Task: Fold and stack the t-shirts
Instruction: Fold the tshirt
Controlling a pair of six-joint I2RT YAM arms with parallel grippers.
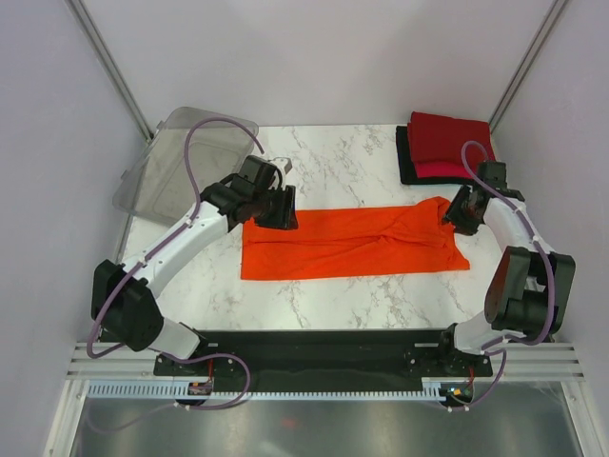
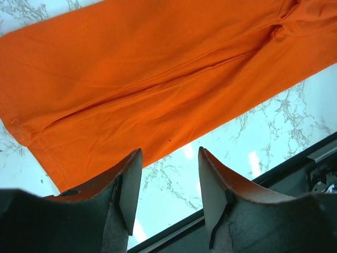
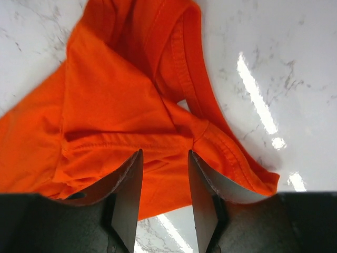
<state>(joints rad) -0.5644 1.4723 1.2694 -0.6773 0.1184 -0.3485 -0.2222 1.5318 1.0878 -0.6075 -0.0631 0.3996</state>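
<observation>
Both hands are spread: the left hand (image 2: 170, 153) over one end of the orange t-shirt (image 1: 347, 243), the right hand (image 3: 164, 154) over its collar end. It lies long and flat on the tabletop (image 1: 343, 162), half folded. Next, I think, pinch and fold it shorter.
</observation>
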